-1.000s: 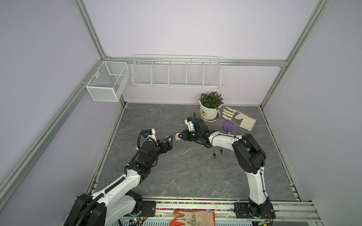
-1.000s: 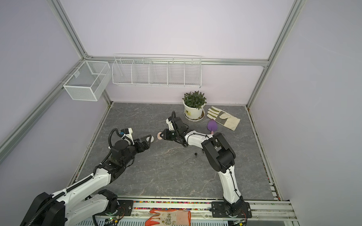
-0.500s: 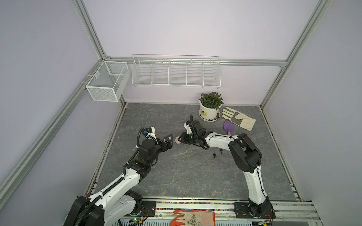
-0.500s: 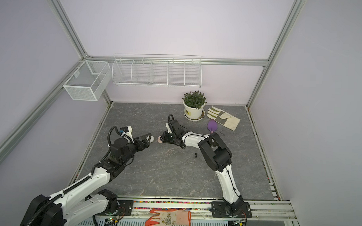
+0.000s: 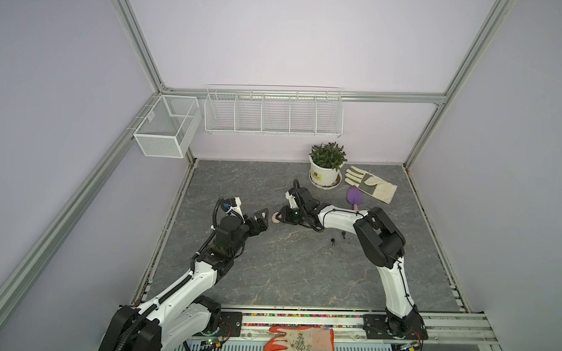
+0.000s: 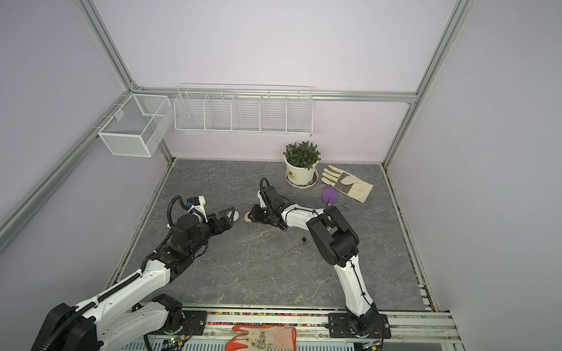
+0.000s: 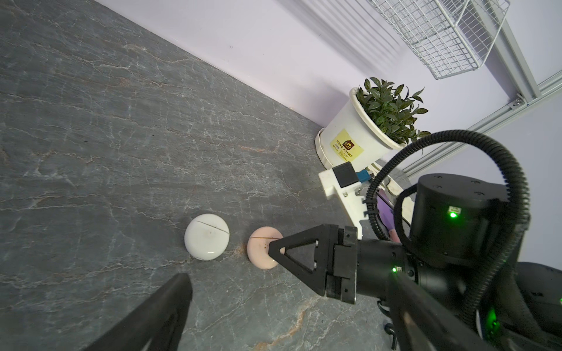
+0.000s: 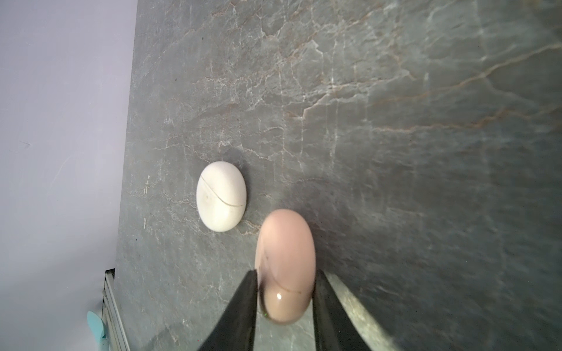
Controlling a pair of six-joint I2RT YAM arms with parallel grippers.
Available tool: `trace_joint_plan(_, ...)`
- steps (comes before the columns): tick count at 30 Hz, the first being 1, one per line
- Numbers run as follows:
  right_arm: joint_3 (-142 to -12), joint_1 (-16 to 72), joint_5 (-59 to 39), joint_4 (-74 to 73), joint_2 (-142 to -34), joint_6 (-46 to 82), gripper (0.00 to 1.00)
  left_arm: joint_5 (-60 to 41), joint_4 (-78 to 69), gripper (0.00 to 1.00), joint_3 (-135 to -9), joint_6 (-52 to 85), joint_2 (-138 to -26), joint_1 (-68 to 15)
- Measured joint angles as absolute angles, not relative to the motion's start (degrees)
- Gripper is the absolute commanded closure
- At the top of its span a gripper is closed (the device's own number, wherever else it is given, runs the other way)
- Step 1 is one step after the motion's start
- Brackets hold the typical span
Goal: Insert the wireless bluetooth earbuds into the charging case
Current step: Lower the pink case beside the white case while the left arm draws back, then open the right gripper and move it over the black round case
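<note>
Top views, right gripper: we saw the right gripper stretched low across the middle of the table, its jaws around the pink case.
Top views, left gripper: the left gripper stood just left of that case, jaws spread wide and holding nothing.
Top views, earbuds: two black earbuds lay loose on the table, to the right and nearer, well apart from the cases. We found no whitish ones.
Left wrist view, cases: the pink case lay flat beside the white case, close but apart, both with lids down. One finger of the right gripper crossed over the pink one.
Right wrist view, grip: the two fingers flanked the pink case closely. We could not tell whether they pressed on it or had let go.
Step in hand: we judged it to be setting the pink case down beside the white one, within reach of both arms.
How to do it well: we would spread the jaws clear of both sides before backing off, then draw straight back along the arm. A smooth, rounded case would likely skid or spin if one finger dragged it. We would keep it off the white case and leave the seam reachable, since no earbud goes in until a lid is up.
Risk: the left jaws stood very close, so moving both arms there at once could knock fingers together.
</note>
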State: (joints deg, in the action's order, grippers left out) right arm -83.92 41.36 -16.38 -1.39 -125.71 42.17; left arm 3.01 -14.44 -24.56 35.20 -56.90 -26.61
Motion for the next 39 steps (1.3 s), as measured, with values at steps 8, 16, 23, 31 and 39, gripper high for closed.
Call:
trace_joint_plan(8,-85.86,41.41,-17.39,-0.71,-127.66,42.26,0.63,3.01,-14.44,0.01,-24.56,35.20,-57.01,-26.61)
trace_joint_plan(16,-85.95,41.41,-17.58,-0.08,-127.66,42.24,0.54,3.03,-14.44,0.01,-24.56,35.20,-56.97,-26.61)
trace_joint_plan(23,-85.95,41.41,-17.58,1.32,-126.87,41.63,0.45,2.92,-14.37,0.01,-24.58,35.24,-56.97,-26.61)
trace_joint_plan(31,-83.02,41.39,-12.14,12.14,-115.28,35.03,0.42,0.67,-12.58,0.00,-24.80,35.29,-56.90,-26.61)
trace_joint_plan(39,-79.81,38.72,0.36,27.59,-99.57,16.71,0.39,-6.15,-11.99,0.00,-26.94,35.64,-61.25,-26.61)
